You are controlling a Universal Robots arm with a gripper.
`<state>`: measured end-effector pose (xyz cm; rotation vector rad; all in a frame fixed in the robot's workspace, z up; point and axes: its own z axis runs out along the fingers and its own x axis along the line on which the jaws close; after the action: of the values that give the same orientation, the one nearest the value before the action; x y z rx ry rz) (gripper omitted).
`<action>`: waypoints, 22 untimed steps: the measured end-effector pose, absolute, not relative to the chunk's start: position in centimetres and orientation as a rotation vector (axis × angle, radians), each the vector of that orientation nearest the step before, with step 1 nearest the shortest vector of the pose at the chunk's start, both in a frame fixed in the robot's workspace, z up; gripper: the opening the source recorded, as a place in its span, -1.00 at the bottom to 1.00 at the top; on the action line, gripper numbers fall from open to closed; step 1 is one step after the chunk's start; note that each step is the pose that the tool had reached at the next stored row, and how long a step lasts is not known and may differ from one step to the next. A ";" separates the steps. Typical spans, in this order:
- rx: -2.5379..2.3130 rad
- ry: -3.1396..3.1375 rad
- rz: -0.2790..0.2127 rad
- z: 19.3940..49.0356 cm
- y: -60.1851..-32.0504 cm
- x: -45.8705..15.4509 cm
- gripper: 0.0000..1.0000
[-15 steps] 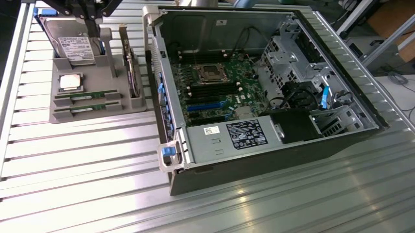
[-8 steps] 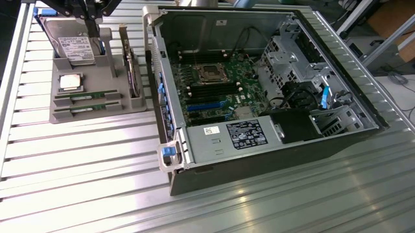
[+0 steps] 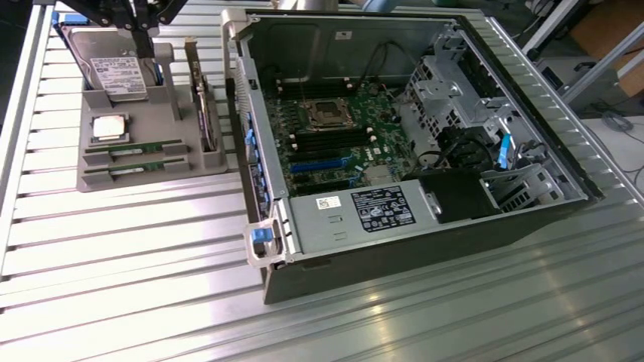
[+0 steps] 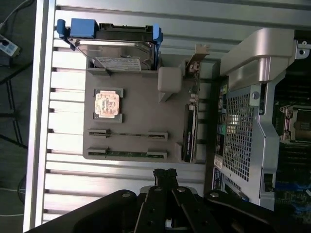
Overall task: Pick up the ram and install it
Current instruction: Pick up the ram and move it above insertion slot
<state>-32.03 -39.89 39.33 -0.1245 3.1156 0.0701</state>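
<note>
1. This is a robotics lab or test workshop, not a home.
2. The bench [image 3: 121,249] is ribbed aluminium plate, with metal frame struts [image 3: 602,73] beside it.
3. An opened computer case [image 3: 403,260] lies on the bench, its motherboard [image 3: 332,143] bare.
4. A grey fixture tray [image 3: 136,177] stands loose computer parts in slots.
5. A black robot claw [image 4: 165,174] hangs above, and cables [image 3: 616,121] trail on the floor.

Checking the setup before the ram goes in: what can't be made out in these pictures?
- Exterior view: the gripper, its upper part cut off by the top edge.
- Wrist view: most of the motherboard, hidden behind the case wall and cut off by the picture's edge.
- Both views: any print on the two ram sticks, too small to read.
</note>
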 end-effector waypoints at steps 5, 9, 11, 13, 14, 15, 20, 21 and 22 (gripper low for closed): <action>-0.175 3.114 0.071 39.3 -39.9 -32.0 -0.79; -0.223 3.112 0.071 39.3 -39.9 -32.0 -0.79; -0.239 3.111 0.071 39.3 -39.9 -32.0 -0.79; -0.253 3.110 0.071 39.3 -39.9 -32.0 -0.79; -0.260 3.109 0.072 39.3 -39.9 -32.0 -0.79; -0.268 3.109 0.072 39.3 -39.9 -32.0 -0.79; -0.358 3.101 0.073 39.3 -39.9 -32.0 -0.79; -0.372 3.099 0.073 39.3 -39.9 -32.0 -0.79; -0.387 3.098 0.073 39.3 -39.9 -32.0 -0.79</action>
<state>-32.03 -39.89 39.33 -0.3866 3.0979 0.0728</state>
